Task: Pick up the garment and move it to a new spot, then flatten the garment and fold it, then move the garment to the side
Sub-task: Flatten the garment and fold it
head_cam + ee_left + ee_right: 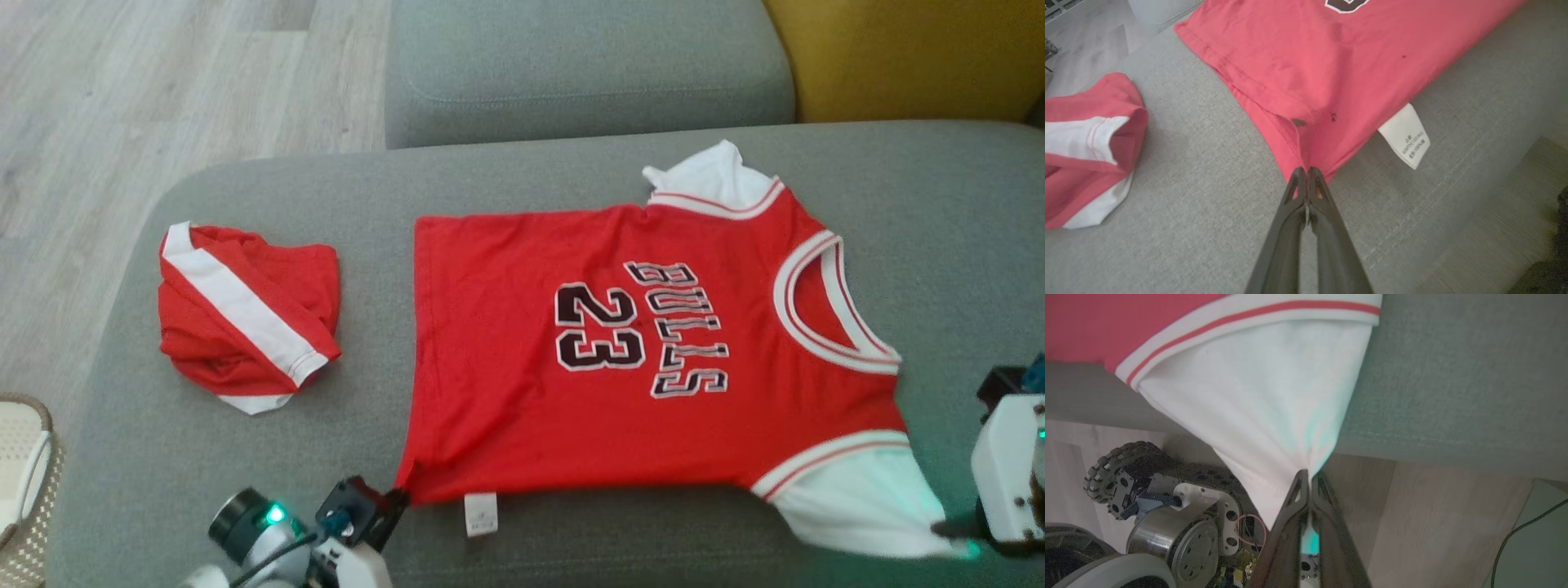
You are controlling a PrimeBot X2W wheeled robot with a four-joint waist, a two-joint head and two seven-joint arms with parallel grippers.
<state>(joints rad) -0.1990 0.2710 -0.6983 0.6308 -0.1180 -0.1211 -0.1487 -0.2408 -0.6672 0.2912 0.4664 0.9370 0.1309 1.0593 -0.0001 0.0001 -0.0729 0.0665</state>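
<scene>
We're flattening the jersey [620, 343], spread along the cushion's [522, 180] near edge. Our left gripper [1306, 171] is clamped on its hem corner [1312, 157], and our right gripper [1308, 475] on its white sleeve [1257, 416]. Next, probably: fold both corners across.

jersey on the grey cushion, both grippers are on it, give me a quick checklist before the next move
1. Left gripper shut on the hem corner of the jersey: ok
2. Right gripper shut on the near white sleeve: ok
3. Jersey body flat on the cushion, print up: ok
4. Far white sleeve spread flat: not ok, it is bunched up
5. Other red garment apart from the jersey: ok
6. Both fabric layers caught in each grip: cannot tell
</scene>
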